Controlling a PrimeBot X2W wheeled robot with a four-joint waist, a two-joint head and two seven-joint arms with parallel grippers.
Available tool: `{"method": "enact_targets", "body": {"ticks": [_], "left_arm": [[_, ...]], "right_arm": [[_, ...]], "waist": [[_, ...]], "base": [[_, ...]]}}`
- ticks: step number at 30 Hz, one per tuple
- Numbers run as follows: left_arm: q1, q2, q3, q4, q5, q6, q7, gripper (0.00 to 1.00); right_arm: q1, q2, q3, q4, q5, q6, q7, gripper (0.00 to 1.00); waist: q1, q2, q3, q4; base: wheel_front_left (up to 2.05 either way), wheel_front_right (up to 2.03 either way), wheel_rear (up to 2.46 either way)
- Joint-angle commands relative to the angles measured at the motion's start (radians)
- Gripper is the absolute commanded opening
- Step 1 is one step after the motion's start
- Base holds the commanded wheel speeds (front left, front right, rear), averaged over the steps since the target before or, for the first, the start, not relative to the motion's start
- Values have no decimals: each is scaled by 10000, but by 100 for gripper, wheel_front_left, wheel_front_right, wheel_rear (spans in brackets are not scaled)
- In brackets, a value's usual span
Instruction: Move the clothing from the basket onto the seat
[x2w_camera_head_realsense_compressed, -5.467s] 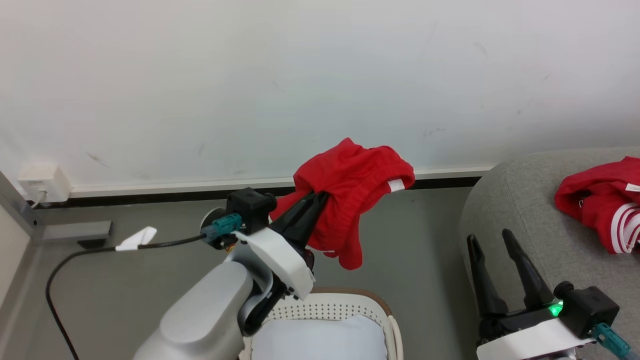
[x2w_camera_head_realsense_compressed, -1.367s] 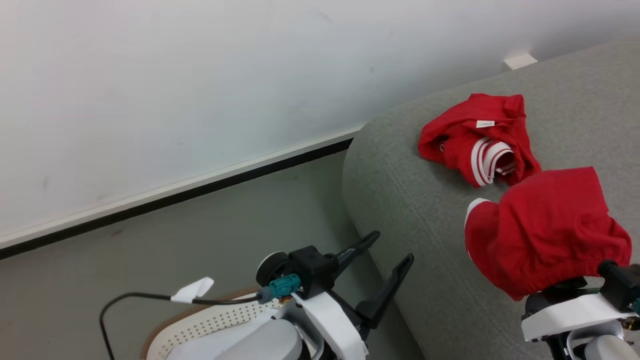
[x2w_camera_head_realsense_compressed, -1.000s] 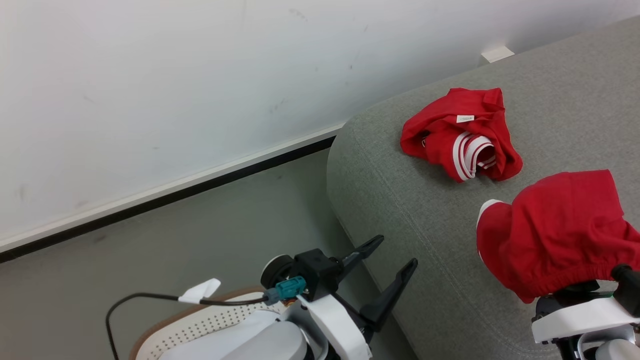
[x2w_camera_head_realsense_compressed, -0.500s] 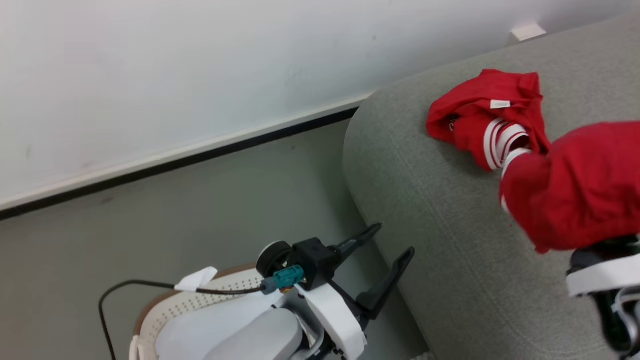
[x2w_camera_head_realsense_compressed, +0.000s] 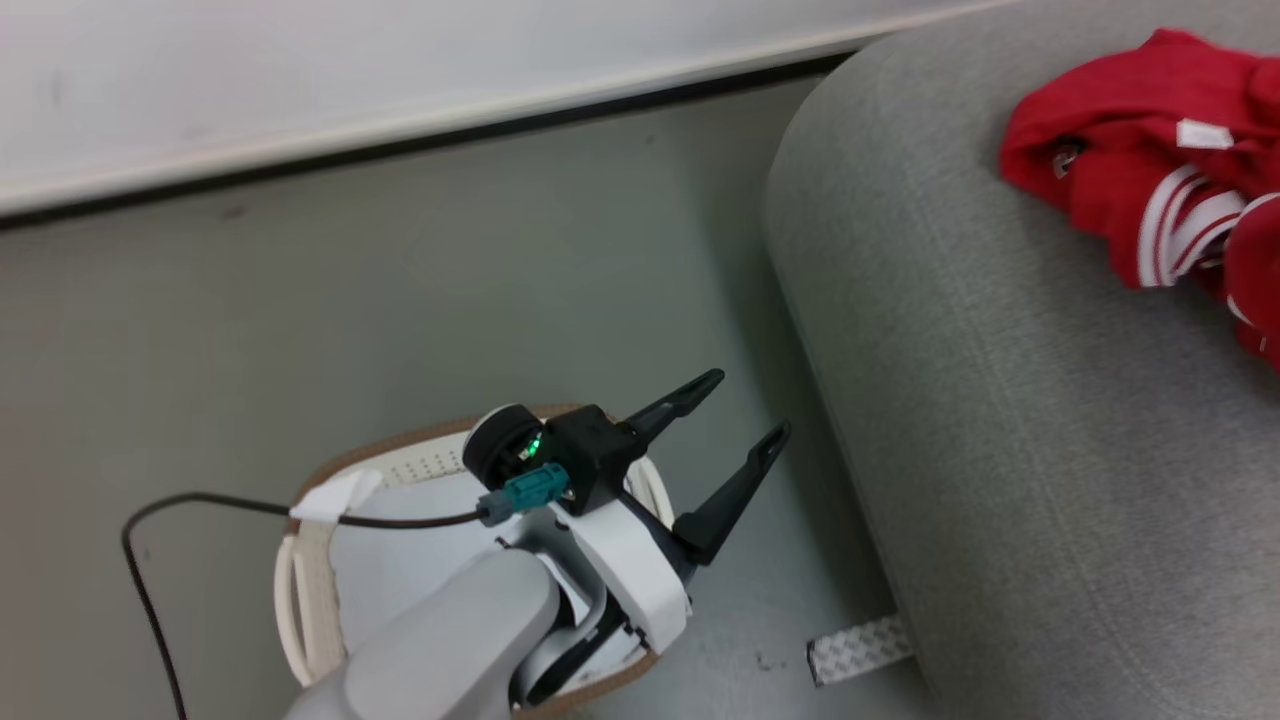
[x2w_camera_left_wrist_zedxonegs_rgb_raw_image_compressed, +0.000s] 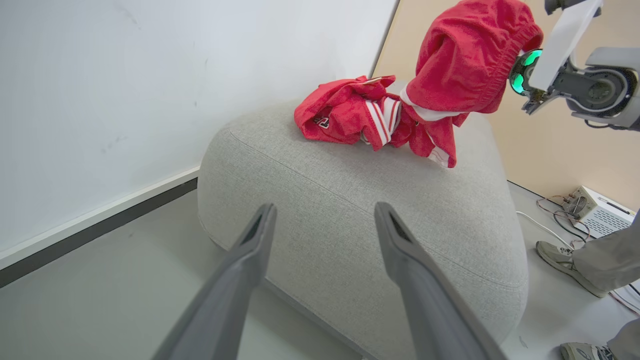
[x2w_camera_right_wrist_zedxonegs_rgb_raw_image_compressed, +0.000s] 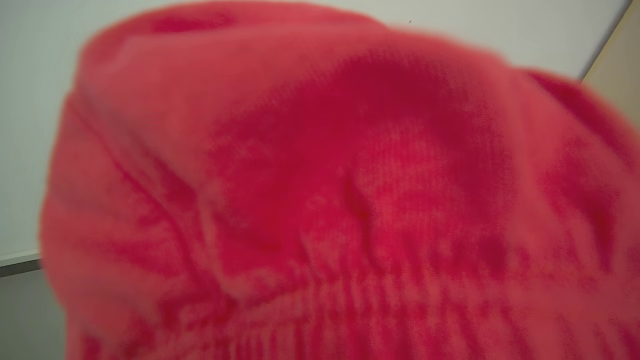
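The cream basket (x2w_camera_head_realsense_compressed: 300, 600) with its brown rim stands on the floor at the lower left, partly hidden by my left arm. Above its right side my left gripper (x2w_camera_head_realsense_compressed: 748, 404) is open and holds nothing, fingers toward the grey seat (x2w_camera_head_realsense_compressed: 1000, 400). A red garment with white stripes (x2w_camera_left_wrist_zedxonegs_rgb_raw_image_compressed: 345, 112) lies bunched on the seat (x2w_camera_left_wrist_zedxonegs_rgb_raw_image_compressed: 350, 210). A second red garment (x2w_camera_left_wrist_zedxonegs_rgb_raw_image_compressed: 465, 60) hangs beside it, its lower end touching the seat. My right gripper is shut on it, fingers buried in the cloth (x2w_camera_right_wrist_zedxonegs_rgb_raw_image_compressed: 320, 200). In the left wrist view my left gripper (x2w_camera_left_wrist_zedxonegs_rgb_raw_image_compressed: 325, 220) stands open.
A white wall with a dark baseboard (x2w_camera_head_realsense_compressed: 400, 150) runs behind the grey floor. A black cable (x2w_camera_head_realsense_compressed: 150, 540) trails left of the basket. A tape strip (x2w_camera_head_realsense_compressed: 860, 650) lies by the seat's foot. Beyond the seat are a person's shoe (x2w_camera_left_wrist_zedxonegs_rgb_raw_image_compressed: 560, 255) and a white box (x2w_camera_left_wrist_zedxonegs_rgb_raw_image_compressed: 595, 210).
The head camera has tilted down and turned. My right gripper has carried the second red garment next to the striped one. The left gripper stays open over the basket.
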Motion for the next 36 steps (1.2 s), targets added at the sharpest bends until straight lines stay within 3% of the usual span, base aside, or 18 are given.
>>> {"method": "enact_targets", "body": {"ticks": [1, 12, 18, 21, 22, 24, 31, 36], "left_arm": [[-176, 92, 48, -113, 144, 31, 36, 100], [-614, 390, 273, -464, 211, 167, 45, 100], [-632, 323, 303, -355, 130, 180, -68, 100], [-504, 338, 323, -227, 57, 176, -145, 100], [-445, 340, 335, -176, 17, 177, -161, 100], [-302, 343, 357, -60, -75, 183, -230, 100], [404, 216, 393, 432, -449, 190, -398, 100], [864, 121, 615, 602, -639, 308, -485, 100]], "right_arm": [[-326, -199, 64, 239, 46, -23, 153, 0], [-2190, -1000, 499, 3193, 170, -23, 2079, 0], [-2546, -956, 736, 4031, 128, -23, 2550, 2], [-2542, -831, 918, 4179, 130, -23, 2519, 28], [-2505, -812, 965, 4188, 156, -23, 2479, 43], [-2343, -744, 1069, 4275, 230, -23, 2429, 100], [-1470, -598, 1694, 4330, 481, -23, 2887, 100], [-828, -986, 2171, 3655, 782, -23, 3119, 100]], "waist": [[-2, 0, 745, 380], [-2, 0, 1867, 906], [-2, 0, 1820, 980], [-2, 0, 1582, 921], [-2, 0, 1459, 896], [-2, 0, 1120, 834], [-2, 0, -640, 678], [-2, 0, -1633, 634]], "base": [[0, 0, 0], [0, 0, 0], [0, 0, 0], [0, 0, 0], [0, 0, 0], [0, 0, 0], [0, 0, 0], [0, 0, 0]]}}
